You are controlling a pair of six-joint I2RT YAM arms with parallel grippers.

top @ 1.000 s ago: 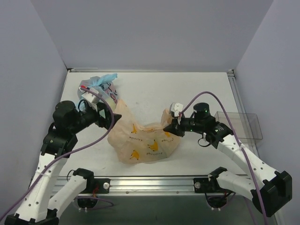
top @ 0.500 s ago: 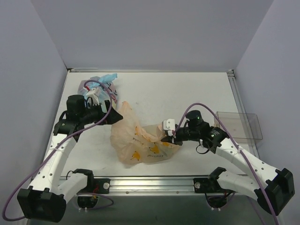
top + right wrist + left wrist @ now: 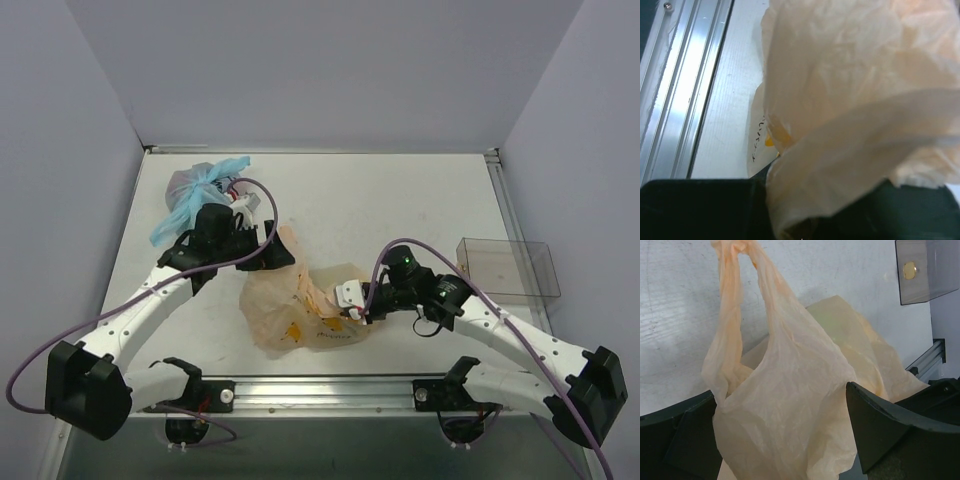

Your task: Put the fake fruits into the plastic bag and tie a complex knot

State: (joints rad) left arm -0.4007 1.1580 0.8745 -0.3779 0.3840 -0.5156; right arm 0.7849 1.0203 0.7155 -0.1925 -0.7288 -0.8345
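The peach-orange plastic bag (image 3: 300,318) lies crumpled at the table's middle front. My left gripper (image 3: 280,254) is at its upper left corner. In the left wrist view the fingers (image 3: 880,430) stand wide apart, open, with the bag's plastic (image 3: 785,405) and one loop handle (image 3: 730,270) lying between them. My right gripper (image 3: 350,298) is shut on the bag's other handle (image 3: 840,150), which is bunched between its dark fingers (image 3: 700,210). A pale green fruit (image 3: 835,327) shows faintly through the bag. No knot shows in the peach bag.
A clear bag with light-blue tied handles (image 3: 200,190) lies at the back left, just behind my left arm. A clear plastic box (image 3: 505,268) stands at the right edge, also in the left wrist view (image 3: 925,270). An aluminium rail (image 3: 320,385) runs along the near edge.
Both grippers have moved inward toward each other. The bag's handle held in my right gripper is now lower than a second ago. My left arm has swung right, uncovering the blue-handled bag.
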